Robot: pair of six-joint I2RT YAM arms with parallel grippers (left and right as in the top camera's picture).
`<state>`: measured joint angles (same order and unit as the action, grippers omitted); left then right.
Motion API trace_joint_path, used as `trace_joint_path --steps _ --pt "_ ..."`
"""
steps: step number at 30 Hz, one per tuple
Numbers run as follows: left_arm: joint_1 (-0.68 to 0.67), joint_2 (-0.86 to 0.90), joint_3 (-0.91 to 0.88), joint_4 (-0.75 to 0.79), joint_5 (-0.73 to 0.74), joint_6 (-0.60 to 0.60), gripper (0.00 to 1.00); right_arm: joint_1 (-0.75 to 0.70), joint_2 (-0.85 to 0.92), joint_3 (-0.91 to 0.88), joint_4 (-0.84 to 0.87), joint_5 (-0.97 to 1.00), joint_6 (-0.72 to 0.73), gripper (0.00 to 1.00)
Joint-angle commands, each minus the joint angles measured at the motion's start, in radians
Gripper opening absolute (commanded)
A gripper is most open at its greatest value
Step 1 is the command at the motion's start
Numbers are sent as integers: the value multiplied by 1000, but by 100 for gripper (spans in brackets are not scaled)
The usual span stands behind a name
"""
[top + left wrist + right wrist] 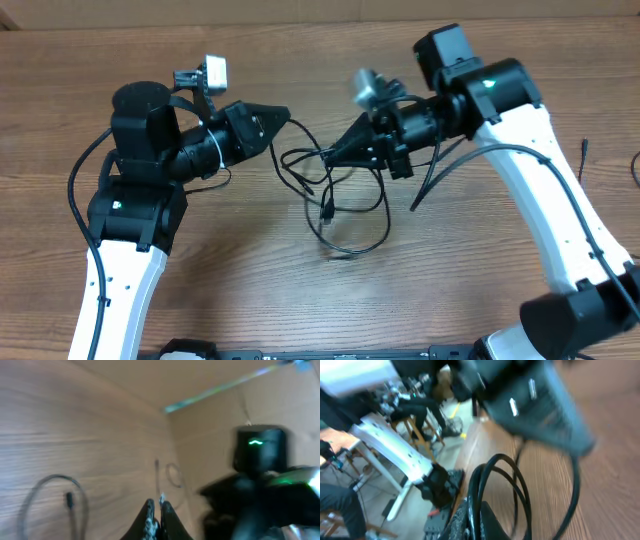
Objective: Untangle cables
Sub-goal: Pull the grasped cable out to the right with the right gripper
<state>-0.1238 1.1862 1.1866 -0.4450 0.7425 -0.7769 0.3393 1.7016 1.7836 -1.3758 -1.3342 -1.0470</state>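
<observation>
Wood-grain table (pixel 250 285) (cardboard wall (pixel 210 390) behind); black cables (pixel 326 208) looped mid-air.

Right wrist view is smearing: a dark shape (pixel 535 405) up top is reading only as blur, and the cables (pixel 495 485) are running off the bottom edge. Left wrist view is blurring the right arm (pixel 260 460). From overhead, the plug ends (pixel 326 212) are showing too small to identify.

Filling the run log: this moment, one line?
left gripper shut on cables | right gripper shut on cables | loops above table
</observation>
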Motion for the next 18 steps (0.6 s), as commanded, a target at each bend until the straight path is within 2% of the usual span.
trace_joint_path --steps 1,7,11,16,18 --pt "0 -3 7 -147 -183 154 4 -39 -97 3 6 -173 -2 4" --pt "0 -3 7 -372 -433 154 4 -126 -166 3 9 -235 -2 4" --pt "0 -3 7 -420 -474 154 4 -219 -179 3 5 -233 21 4" --pt "0 -3 7 -423 -497 153 4 -370 -179 3 -1 -162 183 4" --pt "0 -3 7 -437 -544 153 4 -420 -179 3 -21 -159 195 4"
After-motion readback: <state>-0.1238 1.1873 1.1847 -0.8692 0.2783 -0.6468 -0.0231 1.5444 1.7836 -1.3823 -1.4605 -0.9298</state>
